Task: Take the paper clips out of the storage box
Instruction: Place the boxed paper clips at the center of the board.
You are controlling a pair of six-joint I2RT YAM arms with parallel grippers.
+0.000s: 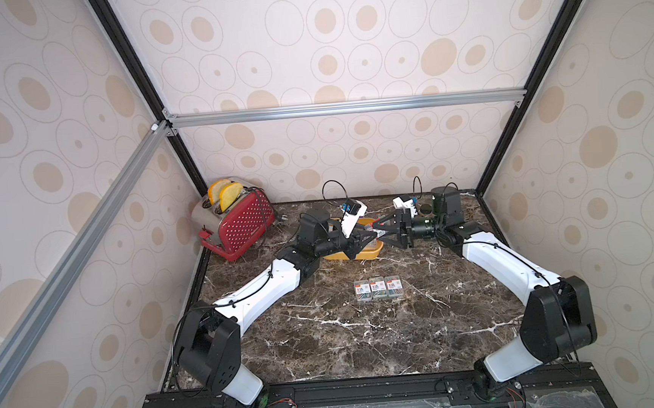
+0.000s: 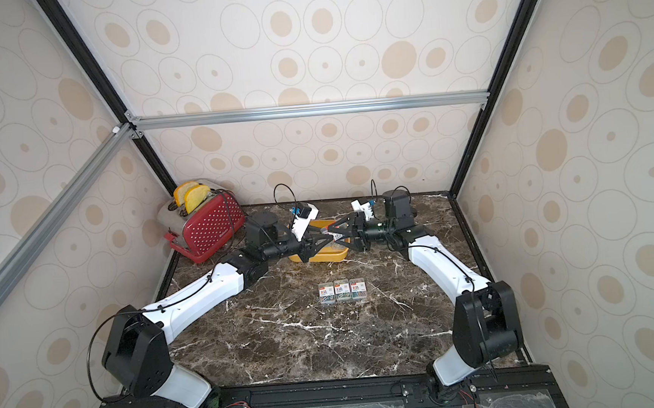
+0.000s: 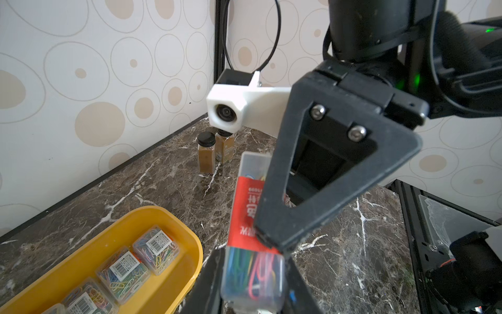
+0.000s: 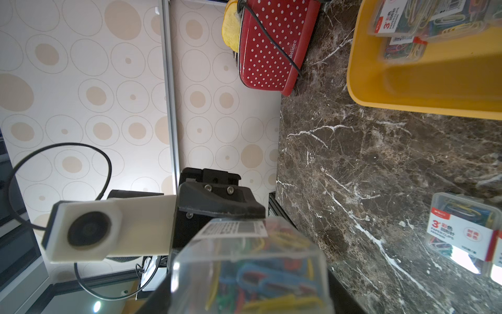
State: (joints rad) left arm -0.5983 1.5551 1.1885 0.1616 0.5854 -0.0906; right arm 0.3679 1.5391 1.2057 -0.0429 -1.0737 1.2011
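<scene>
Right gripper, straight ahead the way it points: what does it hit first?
The right gripper meets the clip box sitting between its jaws, which the left gripper is shut on. Directly beyond is the left gripper itself, nose to nose above the yellow tub.

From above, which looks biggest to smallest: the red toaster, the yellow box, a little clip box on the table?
In a top view:
1. red toaster
2. yellow box, unsure: arms hide part, so it may match the toaster
3. clip box on the table, clearly smallest

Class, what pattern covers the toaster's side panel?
Red with white polka dots on the toaster, clearest in the right wrist view.
</scene>
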